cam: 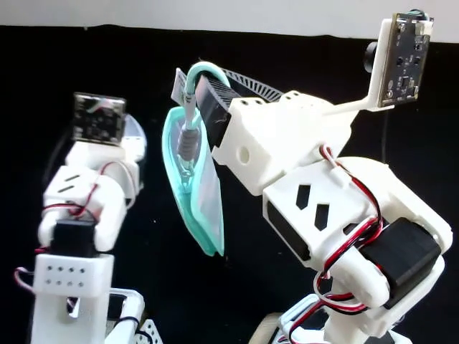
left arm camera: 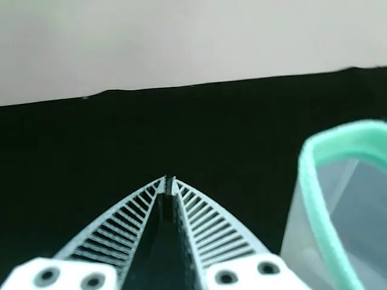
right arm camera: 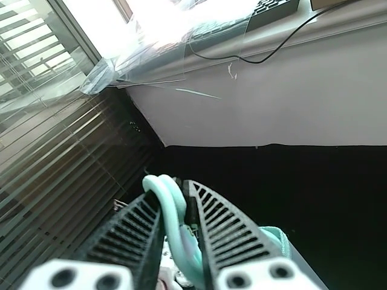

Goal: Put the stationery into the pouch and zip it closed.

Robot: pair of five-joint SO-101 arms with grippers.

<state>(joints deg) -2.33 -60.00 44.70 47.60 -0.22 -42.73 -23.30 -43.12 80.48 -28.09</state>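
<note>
Hanging above the table, the pouch (cam: 206,197) is pinched at its top by the right gripper (right arm camera: 173,189). A grey pen (cam: 188,140) stands inside the pouch, its end poking above the rim. The mouth looks open, so zipping likely remains. The left gripper (left arm camera: 167,181) sits beside the pouch, closed on nothing.

The high camera sits close behind my arms; wrist ones look along my left gripper (left arm camera: 169,180) and right gripper (right arm camera: 173,190). All share the pouch (cam: 205,192).
</note>
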